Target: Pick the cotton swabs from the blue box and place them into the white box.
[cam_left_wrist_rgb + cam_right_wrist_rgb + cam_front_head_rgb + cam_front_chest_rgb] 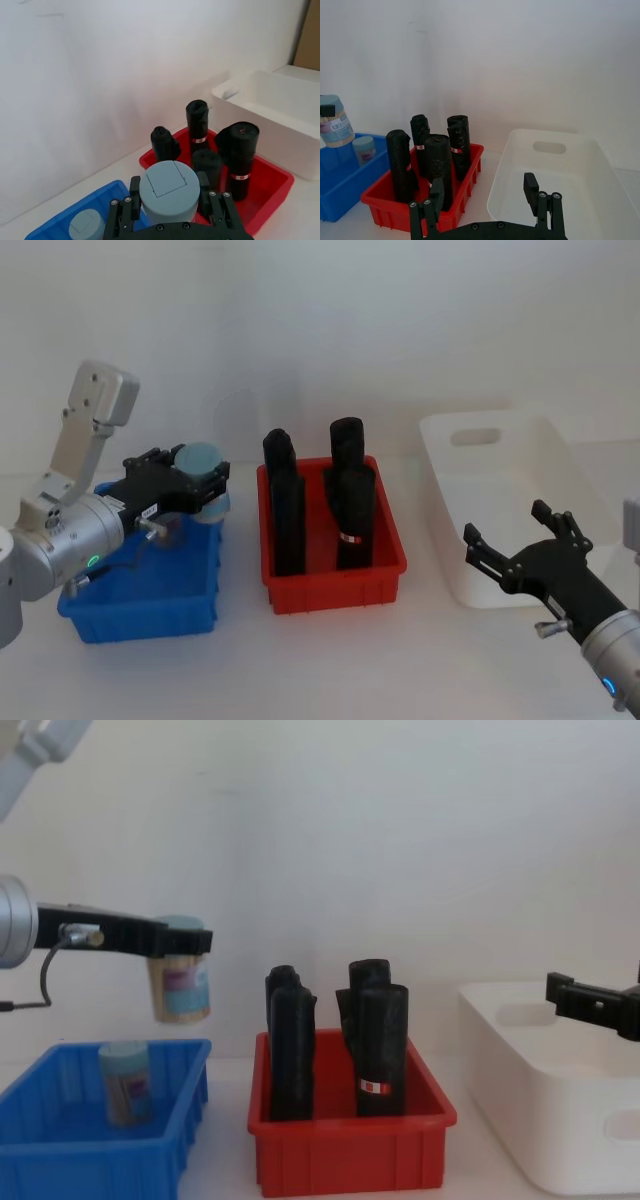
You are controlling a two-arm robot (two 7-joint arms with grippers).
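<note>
A red bin (350, 1150) stands mid-table and serves as the landmark here. Just to the robot's left of it sits the blue box (100, 1150); to its right, with a small gap, sits the larger white box (560, 1120). The left gripper (195, 488) hangs above the blue box, higher than the red bin's rim, with its fingers pressed onto a jar of cotton swabs (180, 990). They clamp it at the pale blue lid, so the clear body and its label hang free below. The jar is upright and clear of the blue box, not yet level with the red bin. The right gripper (505, 520) hovers on the far right of the red bin, at the white box's near side, with its fingers spread and nothing between them. The jar looks like light, rigid plastic with a smooth, rounded wall, so it probably slips or twists easily. A firm pinch across opposite sides of the lid, or just under it, seems the safest hold. If the lid is loose, gripping the body would be wiser. By count, there are two jars of swabs, one held and a second jar (125, 1080) standing inside the blue box. Four tall black rolls (380, 1040) stand in the red bin. There is one blue box, one red bin and one white box, and no jar is visible in the white box.
</note>
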